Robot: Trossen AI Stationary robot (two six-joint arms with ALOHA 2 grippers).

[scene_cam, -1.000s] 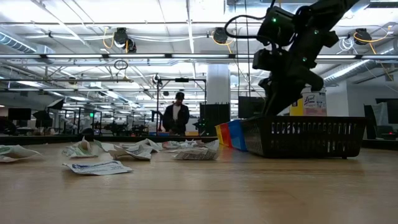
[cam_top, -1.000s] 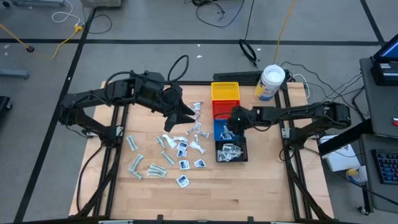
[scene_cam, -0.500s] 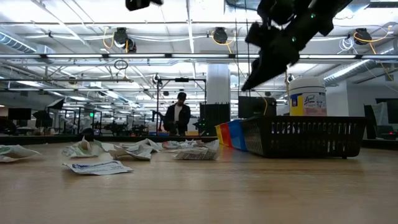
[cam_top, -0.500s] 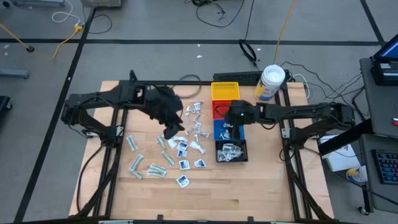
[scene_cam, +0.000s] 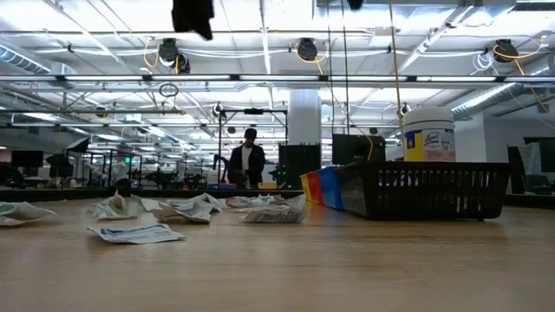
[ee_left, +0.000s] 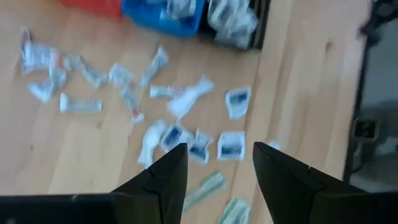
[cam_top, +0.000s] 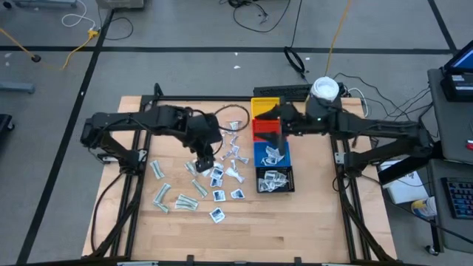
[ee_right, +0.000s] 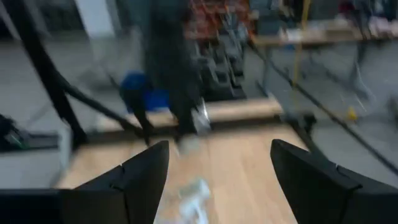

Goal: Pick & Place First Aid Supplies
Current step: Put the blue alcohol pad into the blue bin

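Left gripper (ee_left: 214, 177) open and empty over packets (cam_top: 216, 177) scattered on table (cam_top: 295, 222), right gripper (ee_right: 214, 180) open above red bin (cam_top: 264, 127); risk of pinching two overlapping packets or none.

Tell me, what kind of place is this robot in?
Probably a robotics lab or workshop. The wooden table has cables on the floor around it, and the low view shows ceiling lights, more equipment benches and a person behind.

Left gripper (ee_left: 214, 171) open; right gripper (ee_right: 217, 168) too (empty)
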